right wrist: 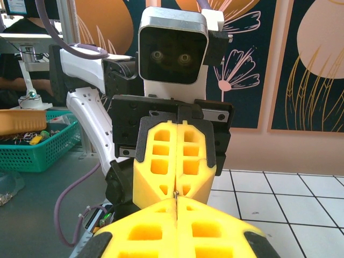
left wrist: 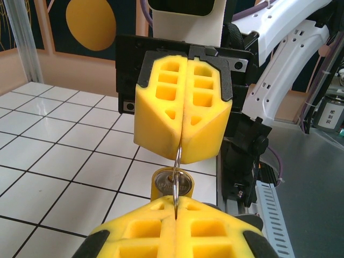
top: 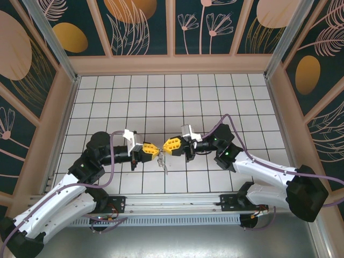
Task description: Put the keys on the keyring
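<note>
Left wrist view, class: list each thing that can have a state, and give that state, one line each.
left gripper, shut on the keyring.
right gripper, shut on the keyring.
keyring, pinched between both grippers, clear of the tiles.
silvery round piece, close behind the keyring wire; threaded or not, cannot tell.

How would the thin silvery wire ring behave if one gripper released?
Probably stiff: the thin silvery wire ring holds its curve between left gripper and right gripper. Likely light; the round silvery disc dangling from it may swing.
</note>
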Tool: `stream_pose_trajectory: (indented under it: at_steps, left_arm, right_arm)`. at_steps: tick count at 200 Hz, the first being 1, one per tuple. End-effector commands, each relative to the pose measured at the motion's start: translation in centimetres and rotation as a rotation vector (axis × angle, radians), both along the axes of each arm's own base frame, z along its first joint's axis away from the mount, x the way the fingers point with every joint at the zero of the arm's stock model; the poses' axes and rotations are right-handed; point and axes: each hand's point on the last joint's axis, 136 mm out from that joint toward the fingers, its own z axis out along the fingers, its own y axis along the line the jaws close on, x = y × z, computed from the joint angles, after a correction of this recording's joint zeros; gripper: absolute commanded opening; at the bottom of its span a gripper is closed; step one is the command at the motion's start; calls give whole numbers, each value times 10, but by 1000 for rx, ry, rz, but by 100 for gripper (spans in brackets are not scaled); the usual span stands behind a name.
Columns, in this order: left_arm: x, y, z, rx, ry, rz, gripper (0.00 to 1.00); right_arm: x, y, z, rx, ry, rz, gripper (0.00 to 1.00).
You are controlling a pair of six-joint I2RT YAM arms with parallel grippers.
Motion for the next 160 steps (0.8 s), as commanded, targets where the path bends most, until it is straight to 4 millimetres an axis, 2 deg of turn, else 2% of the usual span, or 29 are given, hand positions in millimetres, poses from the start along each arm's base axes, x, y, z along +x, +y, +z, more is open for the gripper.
stream_pose_trajectory:
  at_steps: [1,43,120,160]
  left_arm:
    - [0,2,24,-41,-81,7,0]
    - [3,3,23,-37,-80,24,0]
    - [5,5,29,-54,-95,48,0]
    - [5,6,28,-50,-96,55,0]
  right_arm:
    - [-5,-6,23,47,-34,9,0]
    - [0,-9,32,58,-9,-34,0]
    - [13,-1,23,27,147,-65,0]
    - [11,2,23,27,165,-55,0]
